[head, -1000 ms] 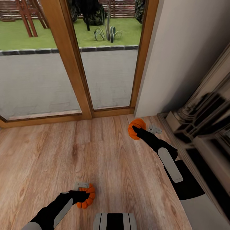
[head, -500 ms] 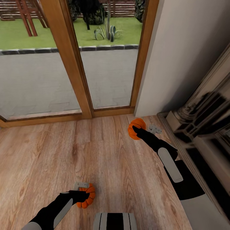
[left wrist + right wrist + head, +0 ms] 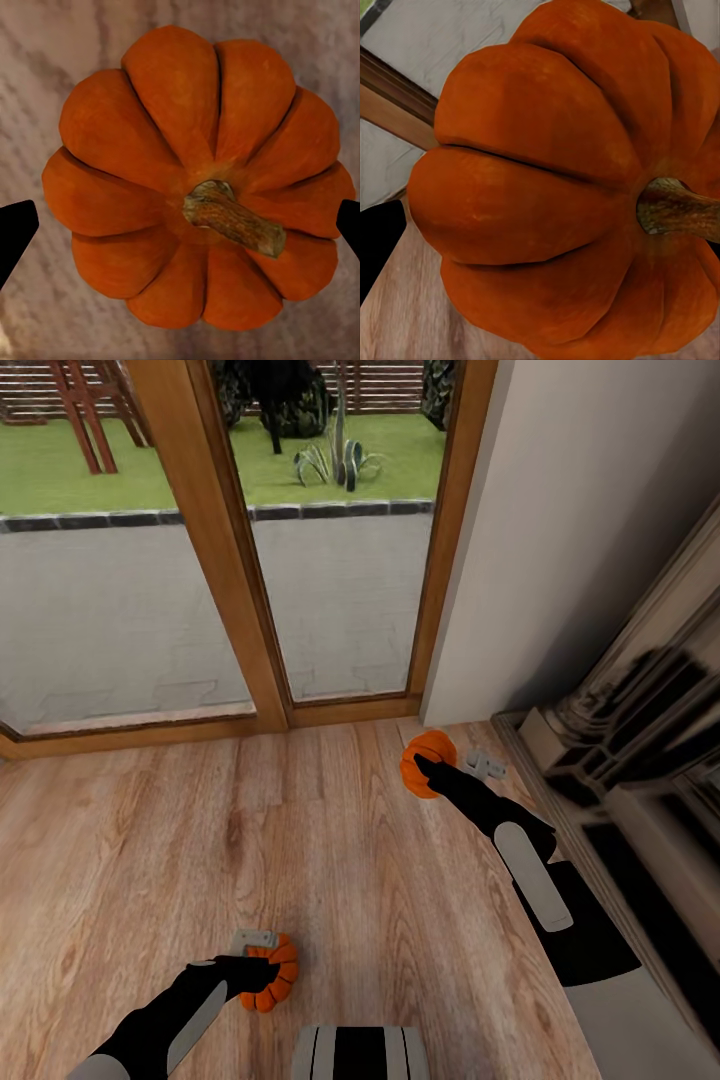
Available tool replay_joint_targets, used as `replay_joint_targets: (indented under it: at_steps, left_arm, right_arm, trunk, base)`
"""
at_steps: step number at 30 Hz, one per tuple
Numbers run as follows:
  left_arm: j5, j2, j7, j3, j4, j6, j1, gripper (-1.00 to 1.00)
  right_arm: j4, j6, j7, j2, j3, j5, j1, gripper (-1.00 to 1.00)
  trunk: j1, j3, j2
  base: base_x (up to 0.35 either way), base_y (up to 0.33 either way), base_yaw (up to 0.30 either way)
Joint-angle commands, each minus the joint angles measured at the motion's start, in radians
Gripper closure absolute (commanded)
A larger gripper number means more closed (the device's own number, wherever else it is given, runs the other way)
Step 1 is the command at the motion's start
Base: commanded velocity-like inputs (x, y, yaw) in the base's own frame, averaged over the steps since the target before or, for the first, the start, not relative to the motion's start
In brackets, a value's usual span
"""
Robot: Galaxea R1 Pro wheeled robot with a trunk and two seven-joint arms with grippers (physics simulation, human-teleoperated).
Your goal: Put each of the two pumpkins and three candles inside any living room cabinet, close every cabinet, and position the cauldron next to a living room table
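The left gripper [image 3: 262,974], black and two-fingered, straddles a squat ribbed orange pumpkin [image 3: 272,972] on the light wood plank floor [image 3: 330,860], its tips [image 3: 16,229] flanking the ribs; whether they press I cannot tell. The right gripper [image 3: 428,765] is at a second pumpkin [image 3: 428,761] near the glass doors [image 3: 200,560], its grip also unclear. A rounded rib could slip from a loose pinch. Two pumpkins, two grippers.
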Motion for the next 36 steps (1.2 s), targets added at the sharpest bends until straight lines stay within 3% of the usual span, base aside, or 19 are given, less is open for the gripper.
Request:
replay_joint_targets:
  at_steps: [1, 36]
  left_arm:
    - [0.010, 0.001, 0.008, -0.006, -0.002, 0.003, -0.001, -1.00]
    - [0.009, 0.001, 0.014, -0.006, -0.030, 0.001, -0.001, -1.00]
  right_arm:
    - [-0.002, 0.000, -0.009, -0.001, 0.002, -0.011, -0.001, 1.00]
    - [-0.002, 0.000, -0.008, -0.001, 0.002, -0.011, -0.001, 1.00]
  trunk:
    - [0.000, -0.001, 0.000]
    - [0.000, -0.001, 0.000]
  base:
    - [0.000, 0.000, 0.000]
    - [0.000, 0.000, 0.000]
